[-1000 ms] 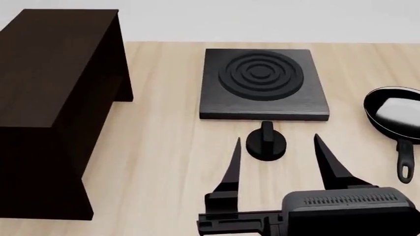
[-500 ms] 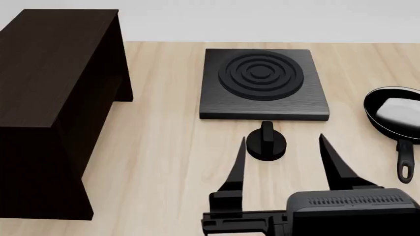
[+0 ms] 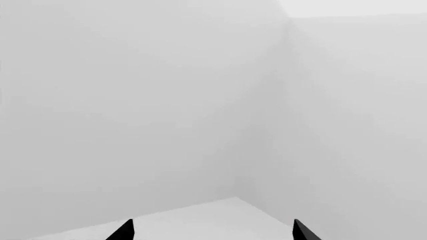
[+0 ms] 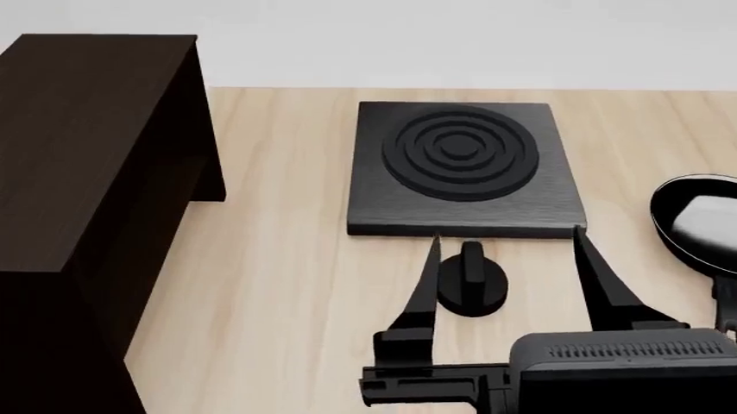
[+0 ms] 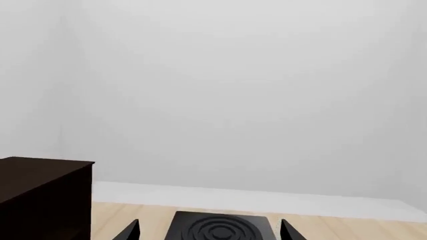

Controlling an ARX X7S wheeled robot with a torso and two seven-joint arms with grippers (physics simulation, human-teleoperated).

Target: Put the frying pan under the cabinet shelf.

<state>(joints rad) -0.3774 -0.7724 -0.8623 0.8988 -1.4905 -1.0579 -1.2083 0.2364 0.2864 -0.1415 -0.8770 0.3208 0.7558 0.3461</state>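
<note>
The small round black frying pan with a shiny grey inside sits on the light wooden worktop, far to the right and half cut off by the edge of the head view. The right pincer hangs spread wide and empty – the pan lies to its right, so this arm is likely nearer. The left pincer shows spread tips too, facing blank wall. The big dark brown cabinet shelf stands far left – well apart from the pan

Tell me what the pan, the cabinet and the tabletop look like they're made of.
Frying pan: likely metal, black outside with a glossy pale-grey inside that shows a sheen. Cabinet shelf: dark, near-black wood, matte with faint grain. Table: light wood, visible plank grain, matte. These are renders, so it's a guess.
</note>
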